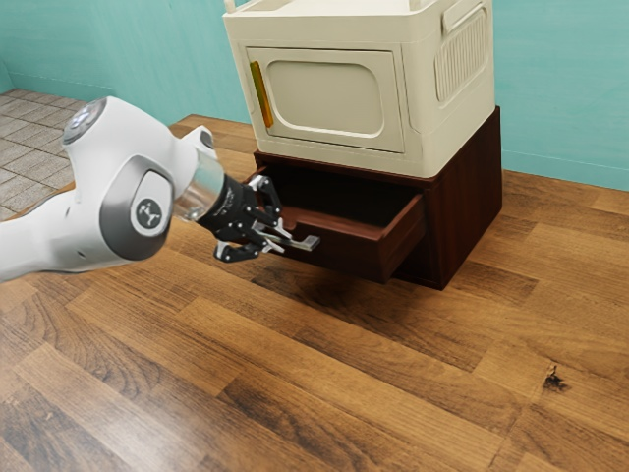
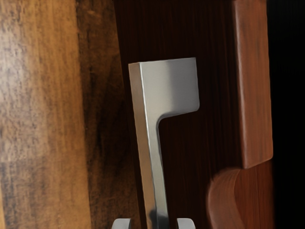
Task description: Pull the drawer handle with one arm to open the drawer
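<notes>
While the wooden surface spreads across the near side, 1 small dark-and-tan thing lies on it toward the exterior view's right. Farther in, the arm reaches from the exterior view's left, its black gripper at the silver drawer handle. The hand is released: its 2 fingers stand apart with the handle's bar between them and a gap on either side. The handle sits on the front of the dark red-brown drawer, which is pulled partly out, its inside showing. Behind it is the cabinet, with a cream box on top; the box's 1 front door is shut and has a yellow handle. On the far side stands a teal wall, with gray tiles at far left.
</notes>
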You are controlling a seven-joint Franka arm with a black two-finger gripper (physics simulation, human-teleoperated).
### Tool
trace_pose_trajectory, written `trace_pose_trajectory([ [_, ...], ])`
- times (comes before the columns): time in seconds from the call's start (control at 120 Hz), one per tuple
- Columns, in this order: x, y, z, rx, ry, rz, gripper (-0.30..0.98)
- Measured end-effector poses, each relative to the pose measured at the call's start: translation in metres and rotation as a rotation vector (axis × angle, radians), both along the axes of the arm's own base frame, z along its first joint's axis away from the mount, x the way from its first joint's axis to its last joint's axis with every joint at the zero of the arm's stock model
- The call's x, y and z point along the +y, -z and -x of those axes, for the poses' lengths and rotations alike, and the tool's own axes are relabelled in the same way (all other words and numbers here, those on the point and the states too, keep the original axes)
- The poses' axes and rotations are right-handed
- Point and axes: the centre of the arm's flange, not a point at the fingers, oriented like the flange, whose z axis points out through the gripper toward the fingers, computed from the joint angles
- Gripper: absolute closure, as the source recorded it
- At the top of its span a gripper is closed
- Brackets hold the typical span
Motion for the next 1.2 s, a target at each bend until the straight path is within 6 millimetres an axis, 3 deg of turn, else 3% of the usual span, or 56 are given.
trace_pose_trajectory([
  [0.942,0.004,-0.006,0.032,-0.004,-0.005,0.01,0.65],
  [1.017,0.01,-0.031,0.044,-0.036,-0.005,0.004,0.58],
  [1.108,0.039,-0.096,0.066,-0.065,-0.013,-0.031,0.39],
  [1.2,0.052,-0.143,0.082,-0.006,0.01,-0.057,0.25],
])
